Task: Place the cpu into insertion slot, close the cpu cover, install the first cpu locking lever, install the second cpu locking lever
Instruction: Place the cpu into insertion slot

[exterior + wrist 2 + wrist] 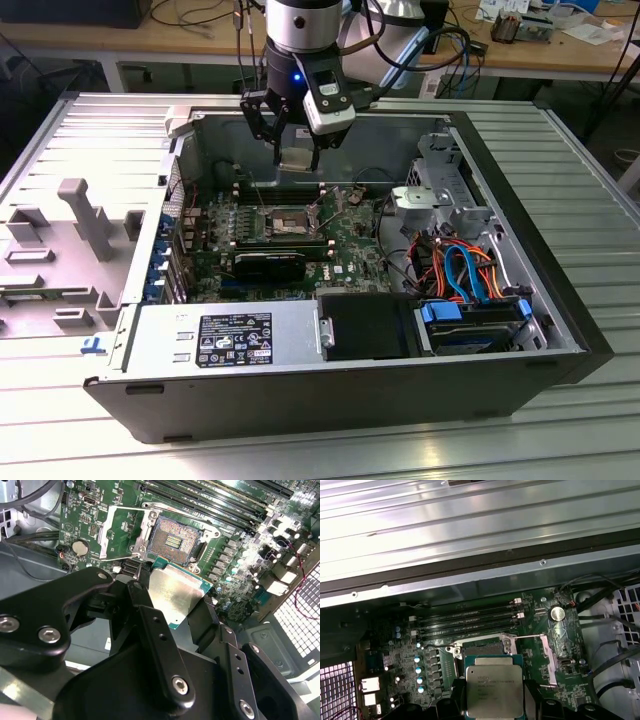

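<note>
While the cpu [494,687] hangs flat in the air above the green motherboard [350,235], the gripper [172,605] grips it with its fingers on two opposite edges. Just beyond the chip lies the insertion slot [172,540], bare, its dark pin field showing. The cpu cover [122,532] stands swung open beside the slot. Long black memory slots [470,617] run alongside, all inside the open computer case [560,300] on a ribbed metal table [590,180].
</note>
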### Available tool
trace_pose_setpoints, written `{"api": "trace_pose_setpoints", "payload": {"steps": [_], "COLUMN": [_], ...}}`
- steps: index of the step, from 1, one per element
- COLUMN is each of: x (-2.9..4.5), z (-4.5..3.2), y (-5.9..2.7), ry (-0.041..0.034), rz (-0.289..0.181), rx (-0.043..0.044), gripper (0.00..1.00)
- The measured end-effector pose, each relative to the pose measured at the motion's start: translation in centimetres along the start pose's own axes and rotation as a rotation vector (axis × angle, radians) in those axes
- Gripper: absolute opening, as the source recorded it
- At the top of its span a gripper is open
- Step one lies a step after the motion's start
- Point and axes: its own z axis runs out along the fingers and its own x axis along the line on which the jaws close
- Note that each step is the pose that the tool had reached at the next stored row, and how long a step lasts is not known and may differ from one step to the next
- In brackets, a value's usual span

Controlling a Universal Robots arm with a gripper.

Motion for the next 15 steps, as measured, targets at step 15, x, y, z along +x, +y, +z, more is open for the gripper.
{"api": "trace_pose_setpoints", "payload": {"steps": [15], "x": [0.0], "z": [0.0], "y": [0.0], "ry": [-0.0011], "rz": [0.012], "rx": [-0.0002], "gripper": [0.55]}}
